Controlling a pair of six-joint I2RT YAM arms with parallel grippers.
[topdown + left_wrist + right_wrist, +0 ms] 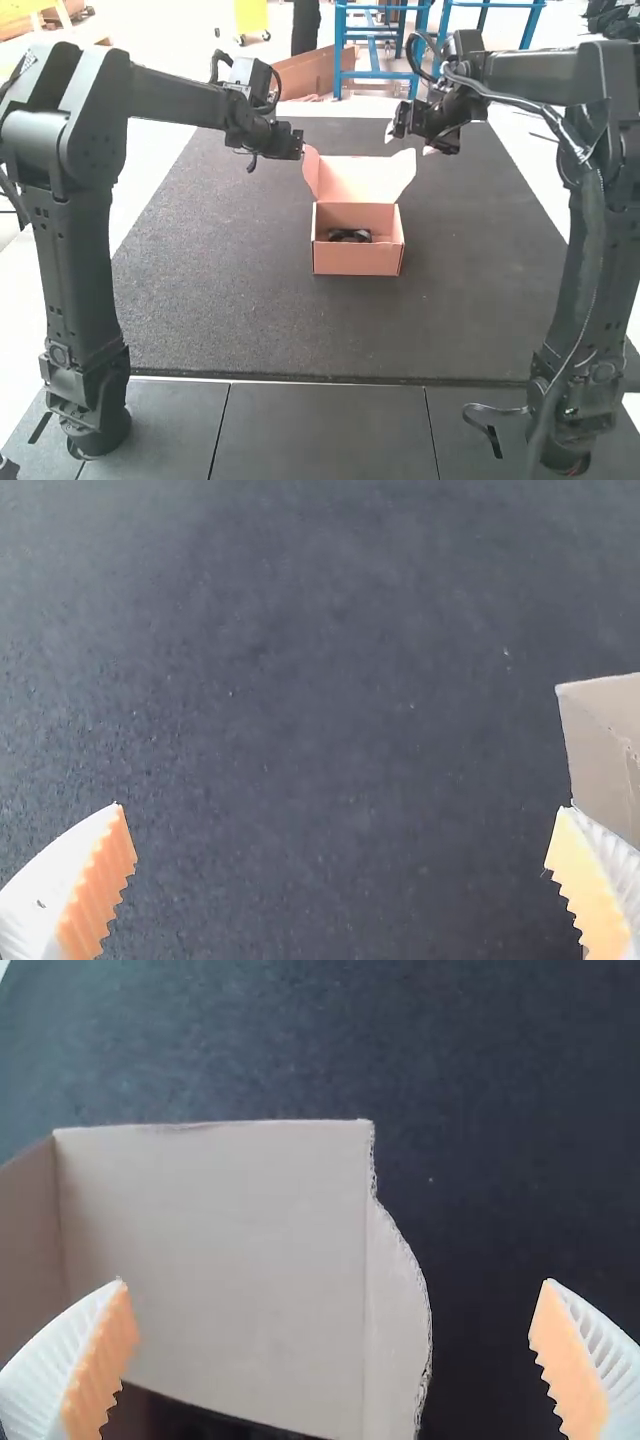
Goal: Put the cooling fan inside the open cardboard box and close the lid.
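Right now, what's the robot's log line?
fan: in box | lid: open, upright | left gripper: open, beside lid | right gripper: open, over lid

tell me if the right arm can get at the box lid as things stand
Probably yes. The right gripper hangs open just by the top right corner of the upright lid, with nothing between them. The left gripper sits off at the lid's other corner, out of the way.
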